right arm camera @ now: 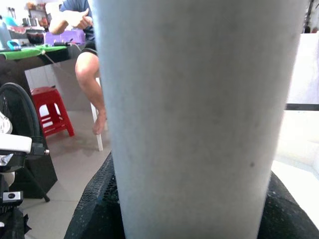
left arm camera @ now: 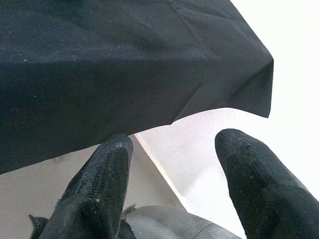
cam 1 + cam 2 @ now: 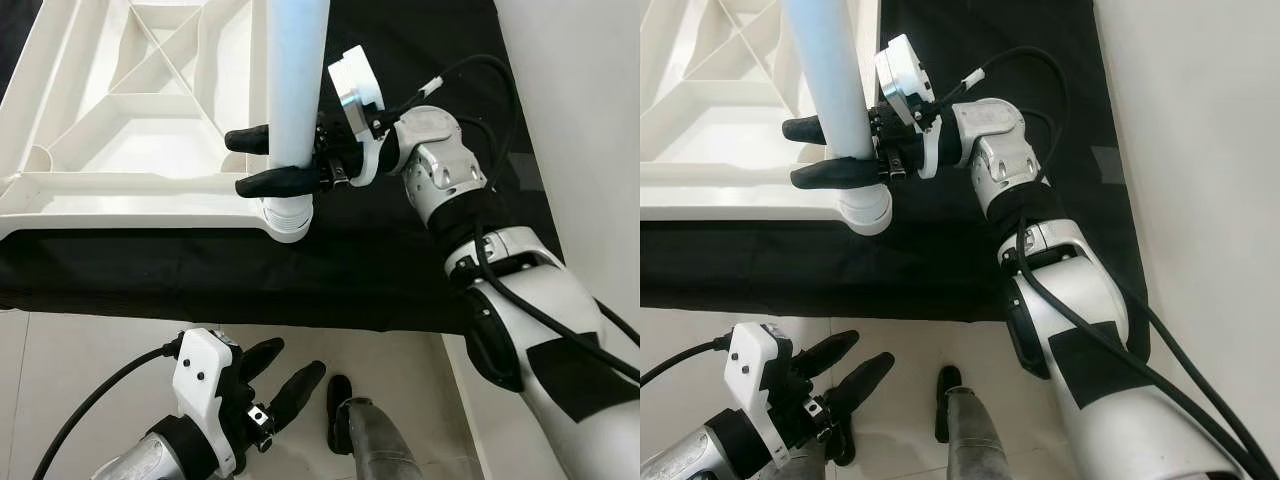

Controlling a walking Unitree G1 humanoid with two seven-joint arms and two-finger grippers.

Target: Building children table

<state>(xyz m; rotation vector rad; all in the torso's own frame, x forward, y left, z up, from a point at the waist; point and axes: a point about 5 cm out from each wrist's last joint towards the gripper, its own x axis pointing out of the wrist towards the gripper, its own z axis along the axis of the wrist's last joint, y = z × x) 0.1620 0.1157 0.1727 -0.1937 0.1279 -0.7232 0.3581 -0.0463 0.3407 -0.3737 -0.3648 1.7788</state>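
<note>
We see the tabletop (image 3: 120,140) lying upside down on a black cloth (image 3: 380,260), its ribbed white underside facing up. A pale leg (image 3: 296,80) stands upright in the socket (image 3: 288,215) at the tabletop's near corner, which is the corner closest to our right arm. Our right gripper (image 3: 262,160) is clamped on the leg just above the socket, one black finger on each side of the tube. In the right wrist view the leg (image 1: 199,114) stands close between those fingers, and beyond it a person (image 1: 89,55) sits at a desk near a red stool (image 1: 50,109).

Our left gripper (image 3: 285,372) hangs low over the pale floor (image 3: 80,350), in front of the cloth's edge and well apart from the tabletop. Its fingers (image 2: 99,184) are spread apart and hold nothing; the left wrist view looks past them at the hanging cloth (image 2: 124,64).
</note>
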